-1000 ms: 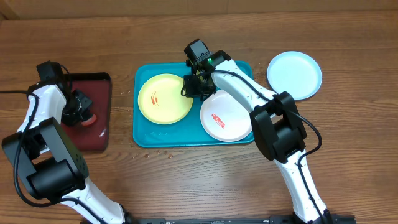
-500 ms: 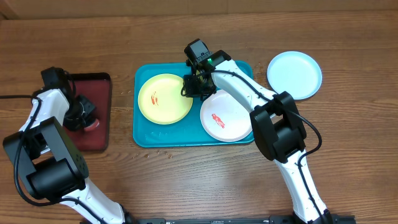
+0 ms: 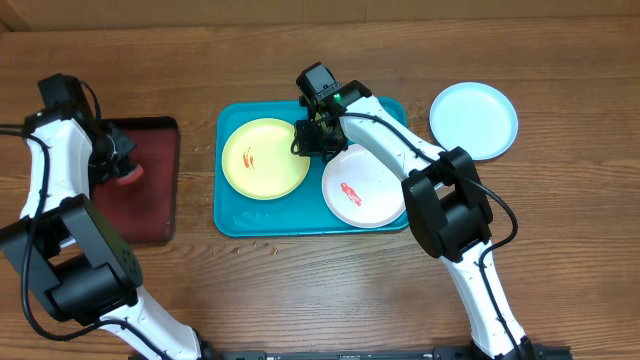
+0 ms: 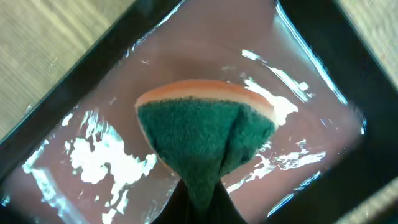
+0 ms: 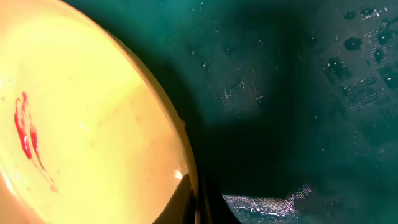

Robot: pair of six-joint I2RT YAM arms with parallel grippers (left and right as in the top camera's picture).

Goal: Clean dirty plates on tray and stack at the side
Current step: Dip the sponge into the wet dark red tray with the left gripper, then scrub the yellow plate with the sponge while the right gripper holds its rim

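Observation:
The turquoise tray holds the yellow-green plate and the white plate, each with red smears. The light blue plate lies on the table right of the tray and shows no smear. My right gripper is shut on the yellow-green plate's right rim; the wrist view shows the rim pinched between the fingers. My left gripper is shut on a green and orange sponge, held above the dark red tray.
The dark red, black-rimmed tray sits at the left of the wooden table. Its wet surface gleams in the left wrist view.
My left arm has lifted the sponge off the dark red tray and swung up and back. The right gripper and the plates have not moved.

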